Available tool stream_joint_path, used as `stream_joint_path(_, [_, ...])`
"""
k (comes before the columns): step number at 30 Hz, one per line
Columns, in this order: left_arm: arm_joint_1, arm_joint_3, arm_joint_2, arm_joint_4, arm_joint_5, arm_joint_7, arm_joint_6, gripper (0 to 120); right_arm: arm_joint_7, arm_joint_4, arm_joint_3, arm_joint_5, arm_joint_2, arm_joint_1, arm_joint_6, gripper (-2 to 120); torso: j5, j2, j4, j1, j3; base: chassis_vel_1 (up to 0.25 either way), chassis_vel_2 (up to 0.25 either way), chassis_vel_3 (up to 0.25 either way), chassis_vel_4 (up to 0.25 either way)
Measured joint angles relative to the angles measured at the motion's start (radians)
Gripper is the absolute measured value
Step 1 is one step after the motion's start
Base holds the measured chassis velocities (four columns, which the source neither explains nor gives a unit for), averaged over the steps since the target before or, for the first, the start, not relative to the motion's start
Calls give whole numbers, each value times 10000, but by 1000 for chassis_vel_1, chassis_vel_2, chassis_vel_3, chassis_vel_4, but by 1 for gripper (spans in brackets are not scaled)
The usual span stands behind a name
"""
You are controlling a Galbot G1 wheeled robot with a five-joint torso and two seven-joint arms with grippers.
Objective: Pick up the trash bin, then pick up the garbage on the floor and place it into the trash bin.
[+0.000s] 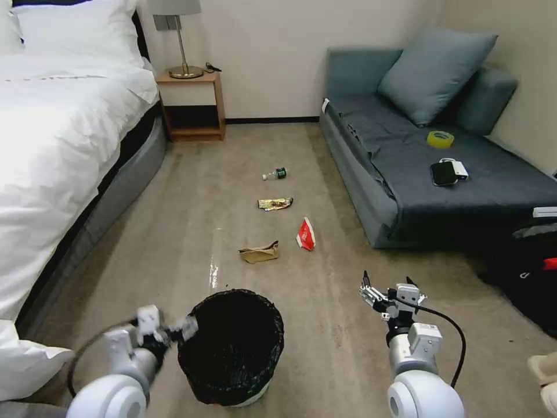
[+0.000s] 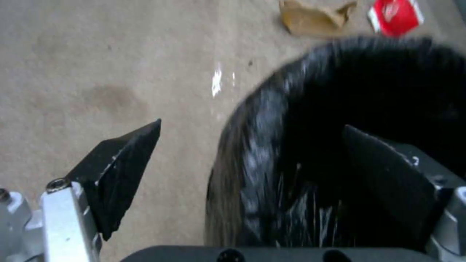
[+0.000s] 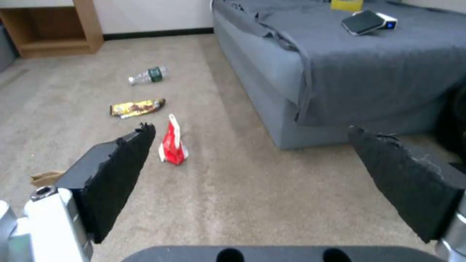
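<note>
Black crinkled plastic lines the trash bin (image 1: 232, 345), a small round white bin standing upright on the beige carpet directly in front of the robot. The left gripper (image 1: 168, 330) is at the bin's left rim with its fingers spread open; in the left wrist view one finger (image 2: 121, 171) sits outside the bin (image 2: 272, 153) above the carpet while the other (image 2: 388, 182) is over the dark inside, so the rim lies between them without being clamped.

The right gripper (image 1: 387, 293) hovers above bare carpet to the right of the bin, well apart from it, fingers wide open and holding nothing.

The garbage lies on the floor beyond the bin, in a loose line running away from the robot. Nearest is a crumpled brown paper bag (image 1: 259, 252), with a red-and-white packet (image 1: 306, 234) just to its right. Farther on lies a shiny gold-brown wrapper (image 1: 274, 203), and farthest a small clear bottle (image 1: 274, 173) with a green label, on its side.

A white bed (image 1: 64, 145) runs along the left, and a grey sofa (image 1: 406, 191) stands on the right.
</note>
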Motion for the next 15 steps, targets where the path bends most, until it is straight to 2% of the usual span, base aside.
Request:
stream_joint_path(1, [-10,55,37,42,-17,0,9,100,0,-28,8,3,-12,10,24,100,-10,0,-1,0,0,0,0,0,0])
stream_joint_path(9, [-197,166,146,323,-108,-58,26,100,-2,-163,6,12,-31,27,142,100,-4,0,0,0,0,0,0,0,0])
stream_joint_path(15, [-302,210,220,543,-288,-101,24,88,0,-183,31,17,-57,35,174,100,-5,0,-1,0,0,0,0,0,0])
